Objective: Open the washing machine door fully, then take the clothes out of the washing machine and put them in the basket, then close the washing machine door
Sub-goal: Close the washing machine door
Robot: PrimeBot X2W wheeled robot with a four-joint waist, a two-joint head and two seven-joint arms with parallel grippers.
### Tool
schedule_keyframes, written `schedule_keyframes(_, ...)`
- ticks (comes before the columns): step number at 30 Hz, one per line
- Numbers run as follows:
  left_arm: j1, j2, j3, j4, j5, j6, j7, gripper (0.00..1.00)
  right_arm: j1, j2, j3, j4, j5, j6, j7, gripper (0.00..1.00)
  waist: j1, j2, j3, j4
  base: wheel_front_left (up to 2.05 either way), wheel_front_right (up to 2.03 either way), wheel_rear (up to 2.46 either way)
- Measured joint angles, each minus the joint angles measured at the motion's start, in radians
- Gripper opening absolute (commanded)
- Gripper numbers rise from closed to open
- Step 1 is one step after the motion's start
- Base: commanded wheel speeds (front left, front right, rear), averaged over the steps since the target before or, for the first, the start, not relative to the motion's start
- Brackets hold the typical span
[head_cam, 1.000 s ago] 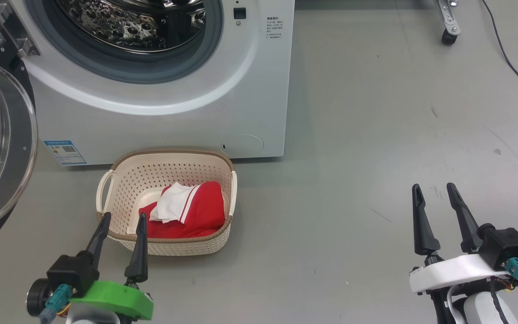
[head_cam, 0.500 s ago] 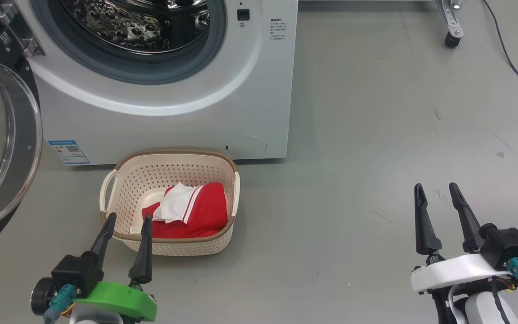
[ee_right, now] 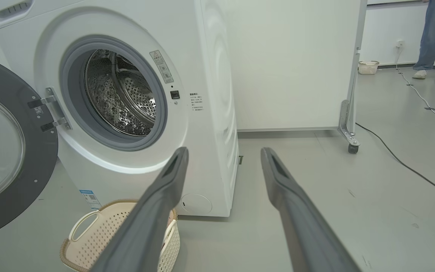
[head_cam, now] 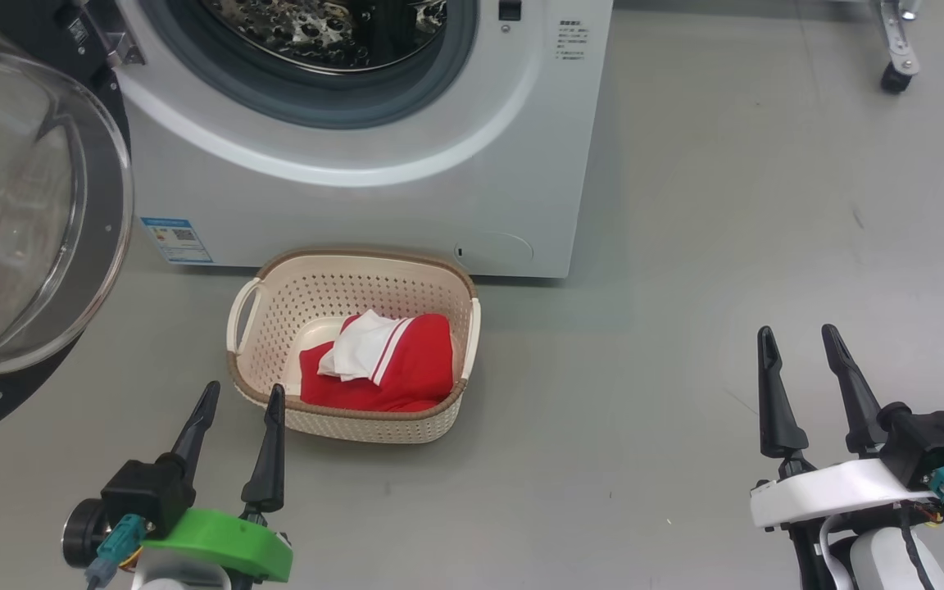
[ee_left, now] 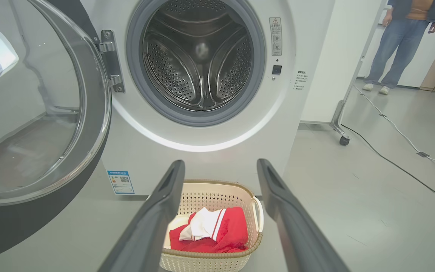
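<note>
The washing machine (head_cam: 374,213) stands at the top with its steel drum (ee_left: 198,60) bare inside. The washing machine door (head_cam: 21,205) hangs swung wide open on the left, its glass bowl facing me. On the floor before the machine sits the cream basket (head_cam: 357,288), and the red and white clothes (head_cam: 394,373) lie in it. My left gripper (head_cam: 244,388) hovers open just near-left of the basket, holding nothing. My right gripper (head_cam: 796,329) stands open over bare floor far to the right. In the left wrist view the open fingers (ee_left: 164,204) frame the basket (ee_left: 210,185).
A white panel on castors (ee_right: 349,143) stands right of the machine, and a black cable (ee_right: 402,162) runs across the grey floor. A person's legs (ee_right: 434,34) stand far back right, near a small basket (ee_right: 368,67) by the wall.
The whole head view has shifted: machine, door and basket now sit further right, so the camera has turned. Both grippers stay open and empty; the clothes lie unchanged in the basket.
</note>
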Motion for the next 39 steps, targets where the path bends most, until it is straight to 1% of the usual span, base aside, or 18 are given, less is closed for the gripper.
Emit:
schedule_keyframes(9, -0.006, 0.0, -0.003, -0.013, -0.001, 0.009, 0.0, 1.0, -0.001, -0.008, 0.016, -0.012, 0.0, 0.0, 0.0, 1.0, 0.0, 0.0, 0.034, 0.095, 0.0, 0.0, 0.0)
schedule_keyframes(20, -0.025, 0.0, -0.015, -0.014, -0.018, 0.032, 0.0, 1.0, -0.01, -0.035, 0.027, -0.009, -0.001, 0.0, 0.0, 1.0, 0.0, 0.0, 0.064, 0.235, 0.0, 0.0, 0.0)
schedule_keyframes(26, -0.025, 0.0, -0.016, -0.013, -0.021, 0.044, 0.0, 1.0, -0.01, -0.038, 0.036, -0.003, -0.001, 0.0, 0.0, 1.0, 0.0, 0.0, 0.065, 0.3, 0.0, 0.0, 0.0)
schedule_keyframes(31, -0.024, 0.0, -0.017, -0.012, -0.021, 0.045, 0.0, 1.0, -0.01, -0.038, 0.044, 0.005, -0.001, 0.0, 0.0, 1.0, 0.0, 0.0, 0.058, 0.357, 0.0, 0.0, 0.0)
schedule_keyframes(39, -0.023, 0.0, -0.017, -0.015, -0.021, 0.054, 0.0, 1.0, -0.01, -0.036, 0.048, 0.01, -0.001, 0.0, 0.0, 1.0, 0.0, 0.0, 0.04, 0.422, 0.0, 0.0, 0.0)
